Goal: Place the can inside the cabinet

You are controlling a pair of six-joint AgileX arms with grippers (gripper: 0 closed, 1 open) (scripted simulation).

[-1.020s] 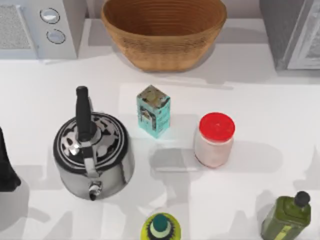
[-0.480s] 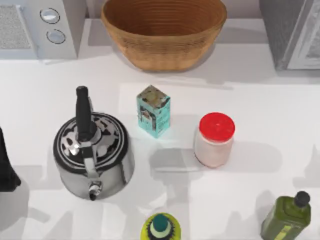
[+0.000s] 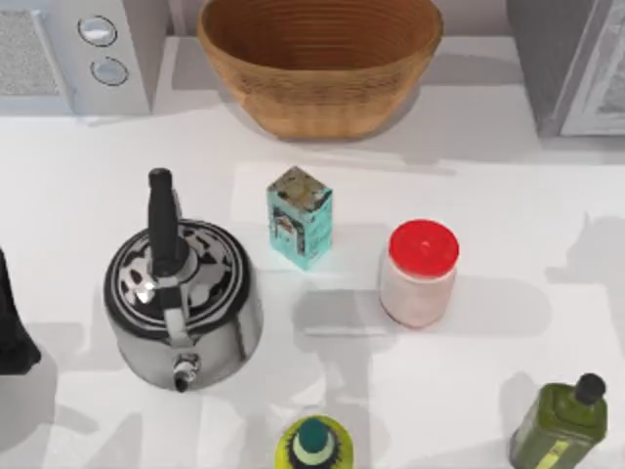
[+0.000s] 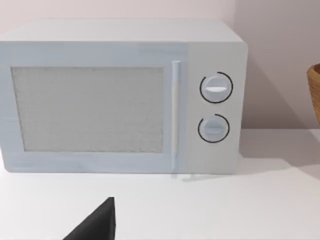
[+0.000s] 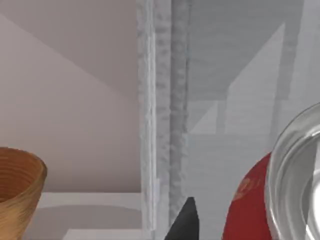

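The can, red with a silver top, sits very close in the right wrist view, against a dark fingertip of my right gripper, which looks shut on it. Straight ahead of it rises the grey cabinet, its speckled edge and pale inner walls in sight. From above, the cabinet stands at the table's back right corner. My left arm is parked at the left edge, and one of its fingers shows before the microwave.
A wicker basket stands at the back middle and a white microwave at the back left. A kettle, a teal carton, a red-lidded jar, an olive bottle and a green-capped bottle stand on the table.
The shadow at the table's right edge has shifted toward the back, nearer the cabinet. The objects on the table and the left arm have not moved.
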